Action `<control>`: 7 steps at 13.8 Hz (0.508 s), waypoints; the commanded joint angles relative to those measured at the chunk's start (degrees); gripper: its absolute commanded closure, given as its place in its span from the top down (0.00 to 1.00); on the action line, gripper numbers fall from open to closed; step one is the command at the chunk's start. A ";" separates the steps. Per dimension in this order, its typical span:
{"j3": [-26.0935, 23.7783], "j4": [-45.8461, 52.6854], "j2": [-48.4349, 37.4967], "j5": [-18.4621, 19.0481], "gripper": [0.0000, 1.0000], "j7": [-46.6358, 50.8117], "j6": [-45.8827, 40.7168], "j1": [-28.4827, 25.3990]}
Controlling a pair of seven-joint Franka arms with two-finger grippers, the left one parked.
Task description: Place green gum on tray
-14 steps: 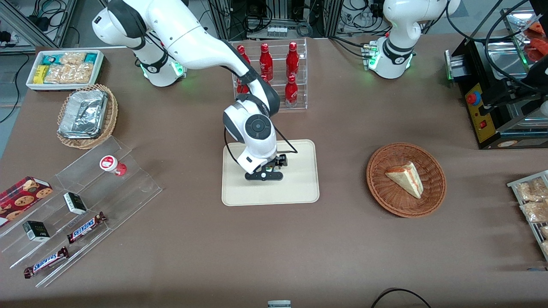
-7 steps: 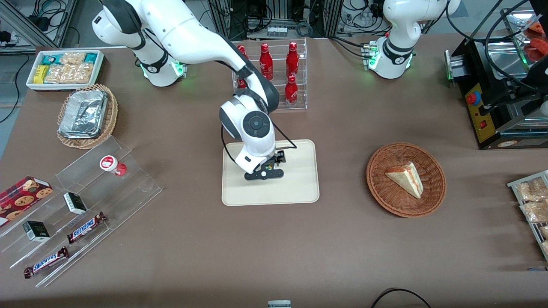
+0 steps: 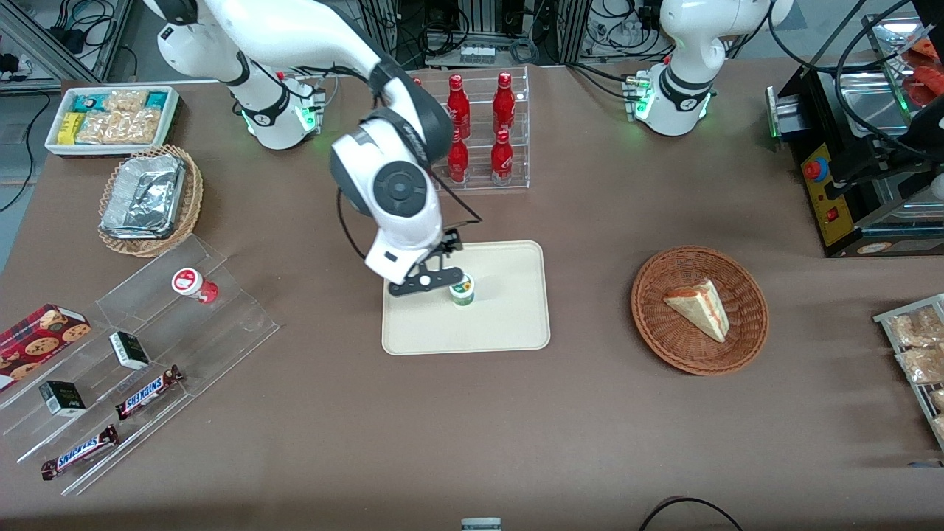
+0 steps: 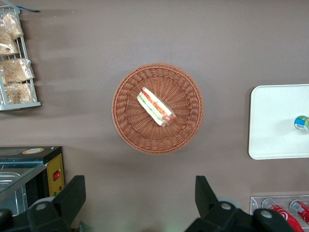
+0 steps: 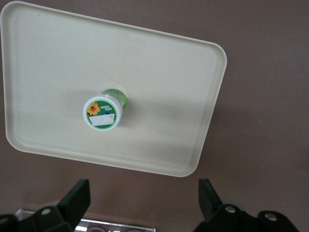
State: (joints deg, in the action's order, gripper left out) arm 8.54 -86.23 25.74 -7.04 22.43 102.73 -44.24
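The green gum [image 3: 462,289], a small green bottle with a white lid, stands upright on the cream tray [image 3: 509,328], near the tray's middle. My right gripper [image 3: 426,282] is open and empty. It hangs well above the tray's edge toward the working arm's end, clear of the bottle. The right wrist view looks down on the bottle's lid [image 5: 102,112] and the tray [image 5: 164,67], with the gripper [image 5: 142,203] spread wide and nothing between the fingers. The left wrist view also shows the bottle [image 4: 302,123] on the tray [image 4: 273,135].
A clear rack of red bottles [image 3: 479,125] stands farther from the front camera than the tray. A wicker basket [image 3: 745,339] with a sandwich lies toward the parked arm's end. A red gum bottle [image 3: 193,284] stands on a clear stepped shelf [image 3: 184,332] with Snickers bars.
The gripper has let go of the green gum, risen, and moved off toward the working arm's end. The bottle, earlier hidden under the gripper, now stands free on the tray.
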 commanded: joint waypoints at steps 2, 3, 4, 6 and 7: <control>-0.02 -0.34 -4.38 -0.95 1.00 -5.63 -6.12 3.45; -0.11 -0.34 -5.17 -0.78 1.00 -7.47 -7.35 4.24; -0.11 -0.51 -6.22 -0.52 1.00 -8.97 -8.58 5.73; -0.89 -1.48 -9.21 -0.25 1.00 -10.39 -9.47 10.81; -2.38 -1.74 -10.53 -0.25 1.00 -11.09 -9.65 14.23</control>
State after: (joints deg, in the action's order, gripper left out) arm 8.40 -86.36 18.97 -7.02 13.24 94.56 -35.69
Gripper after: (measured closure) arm 0.000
